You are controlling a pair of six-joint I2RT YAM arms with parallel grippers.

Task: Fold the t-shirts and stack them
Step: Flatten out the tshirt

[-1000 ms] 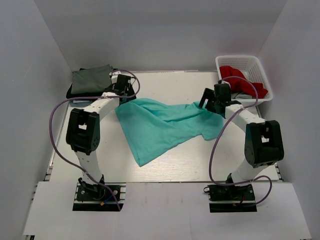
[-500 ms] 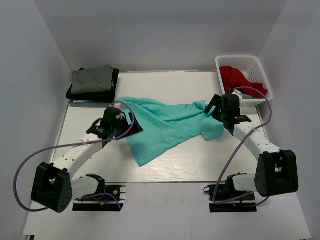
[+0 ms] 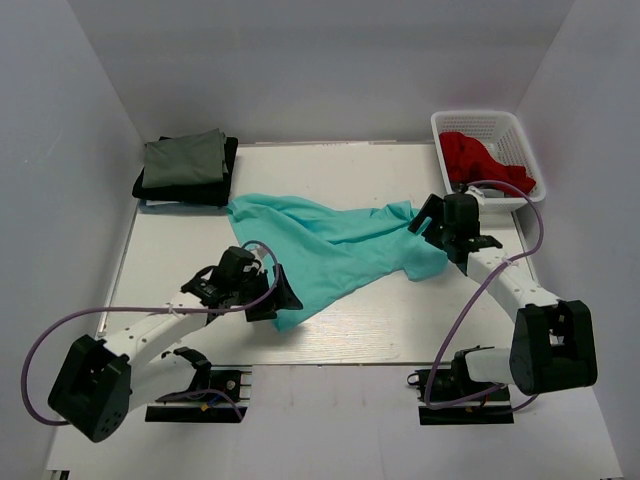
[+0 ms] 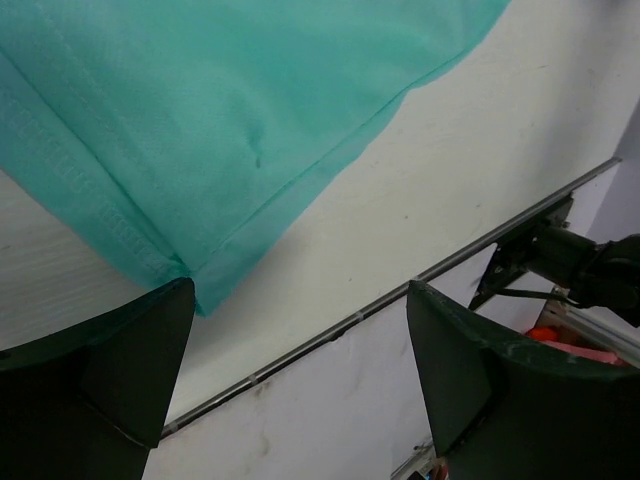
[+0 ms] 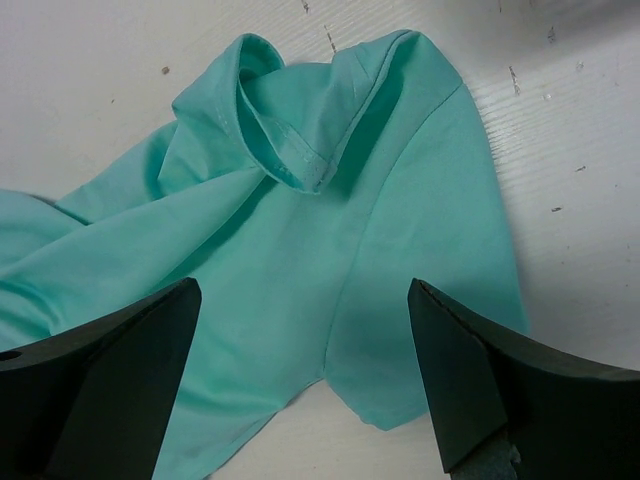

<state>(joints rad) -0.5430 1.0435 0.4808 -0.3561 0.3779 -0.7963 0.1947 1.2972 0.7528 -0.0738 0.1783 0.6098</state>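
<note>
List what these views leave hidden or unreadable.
Top view: near-left edge of the teal t-shirt, covered by the left end effector.
Top view: how many shirts sit under the grey-green t-shirt; only edges show.
Top view: basket contents beneath the red t-shirt.
Left wrist view: most of the teal t-shirt, cut off by the frame edges.

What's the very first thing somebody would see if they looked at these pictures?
The bright teal t-shirt, lying crumpled across the middle of the table, catches the eye first. The left pincer hangs open at its near corner, and the right pincer is open over its collar end. After that, the red shirt in the white basket at the far right corner stands out.
</note>
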